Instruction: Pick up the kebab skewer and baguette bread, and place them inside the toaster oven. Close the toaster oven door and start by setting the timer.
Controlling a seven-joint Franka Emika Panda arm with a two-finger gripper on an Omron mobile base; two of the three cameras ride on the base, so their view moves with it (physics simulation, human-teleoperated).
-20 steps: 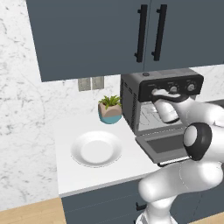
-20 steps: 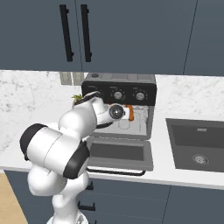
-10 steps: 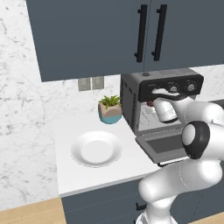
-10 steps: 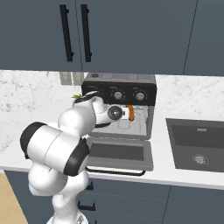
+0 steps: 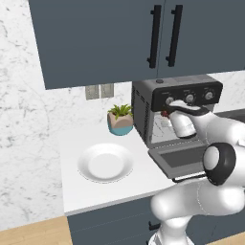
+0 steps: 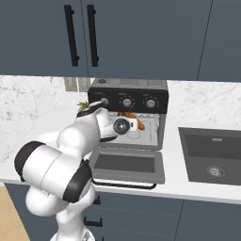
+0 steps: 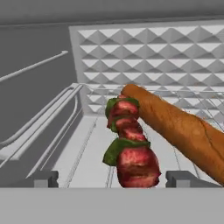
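Inside the toaster oven [image 7: 52, 109] the kebab skewer [image 7: 129, 144], red meat chunks with green pieces, lies on the wire rack. The orange-brown baguette bread [image 7: 179, 127] lies touching its right side and runs toward the back wall. My gripper [image 7: 113, 179] stands open, with one fingertip on each side of the skewer's near end and neither touching it. In the base views my hand [image 5: 184, 125] [image 6: 122, 126] reaches into the mouth of the toaster oven [image 5: 178, 88] [image 6: 129, 94]. The toaster oven door [image 5: 179, 160] [image 6: 124, 164] hangs down, open. An orange bit of baguette bread [image 6: 128, 114] shows behind the hand.
A white plate [image 5: 105, 162] sits on the counter left of the oven, and a potted plant [image 5: 120, 119] stands behind it. A dark sink [image 6: 214, 157] lies to the oven's right. Wall cabinets [image 5: 162, 36] hang above the oven.
The arm has stayed in the oven mouth, with the hand shifting only slightly. Plate, plant and oven door have not moved.
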